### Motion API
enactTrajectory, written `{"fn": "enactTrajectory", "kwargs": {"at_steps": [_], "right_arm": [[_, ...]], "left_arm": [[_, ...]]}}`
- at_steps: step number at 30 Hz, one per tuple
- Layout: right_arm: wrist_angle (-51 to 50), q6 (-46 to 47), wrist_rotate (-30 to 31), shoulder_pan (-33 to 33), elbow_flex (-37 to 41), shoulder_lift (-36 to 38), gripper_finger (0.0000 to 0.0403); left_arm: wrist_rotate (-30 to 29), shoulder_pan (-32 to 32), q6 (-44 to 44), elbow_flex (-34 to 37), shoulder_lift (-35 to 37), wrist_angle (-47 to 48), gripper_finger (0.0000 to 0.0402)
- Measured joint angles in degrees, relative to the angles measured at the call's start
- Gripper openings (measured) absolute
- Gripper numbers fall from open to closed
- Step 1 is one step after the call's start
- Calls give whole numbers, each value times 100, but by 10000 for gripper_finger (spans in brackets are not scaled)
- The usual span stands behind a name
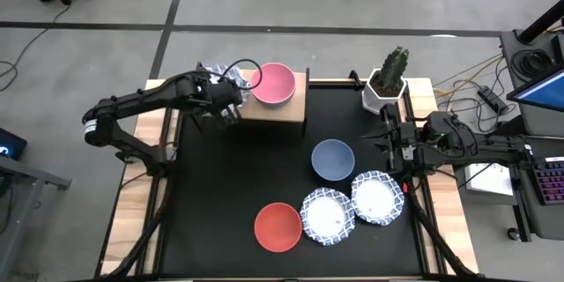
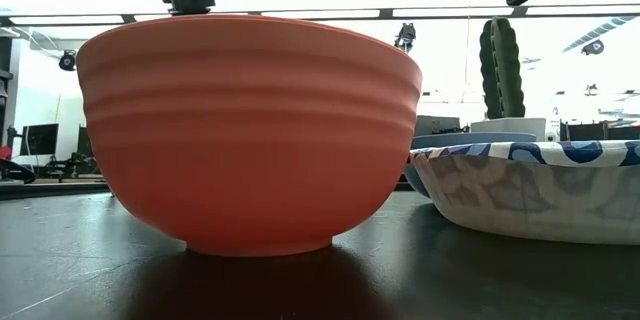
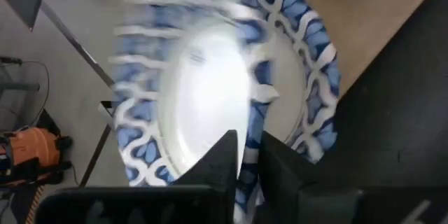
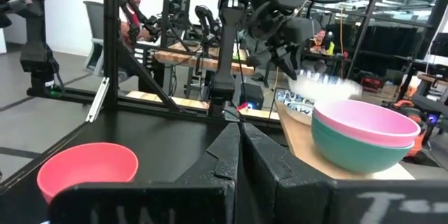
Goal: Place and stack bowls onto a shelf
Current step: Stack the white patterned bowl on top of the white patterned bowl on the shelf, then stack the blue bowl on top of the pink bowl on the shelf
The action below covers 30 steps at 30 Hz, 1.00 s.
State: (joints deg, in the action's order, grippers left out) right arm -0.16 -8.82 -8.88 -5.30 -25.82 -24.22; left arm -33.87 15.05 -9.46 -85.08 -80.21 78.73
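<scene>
The left claw (image 1: 231,99) is clamped on the rim of a white blue-patterned bowl (image 3: 210,91), holding it tilted over the left end of the shelf (image 1: 273,110), just beside the pink bowl (image 1: 274,83) that sits nested in a green bowl (image 4: 350,150) there. The right claw (image 1: 389,145) waits with its fingers together and empty, to the right of the shelf, near the cactus pot (image 1: 386,88). In front of the shelf, on the black mat (image 1: 220,194) of the bench, lie a blue-grey bowl (image 1: 333,159), a red bowl (image 1: 278,226) and two more patterned bowls (image 1: 328,216); a person (image 4: 133,7) sits in the room beyond.
</scene>
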Motion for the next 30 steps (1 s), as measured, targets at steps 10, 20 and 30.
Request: {"fn": "enactTrajectory", "kwargs": {"at_steps": [10,20,30], "right_arm": [[-5,34,0,2,0,2,9],[-101,456,-16,2,17,4,9],[672,2148,-33,317,606,-131,9]], "left_arm": [[37,30,6,-61,-117,27,117],[856,-446,-631,-663,82,-276,150],[747,-2815,510,298,455,-3255,151]]}}
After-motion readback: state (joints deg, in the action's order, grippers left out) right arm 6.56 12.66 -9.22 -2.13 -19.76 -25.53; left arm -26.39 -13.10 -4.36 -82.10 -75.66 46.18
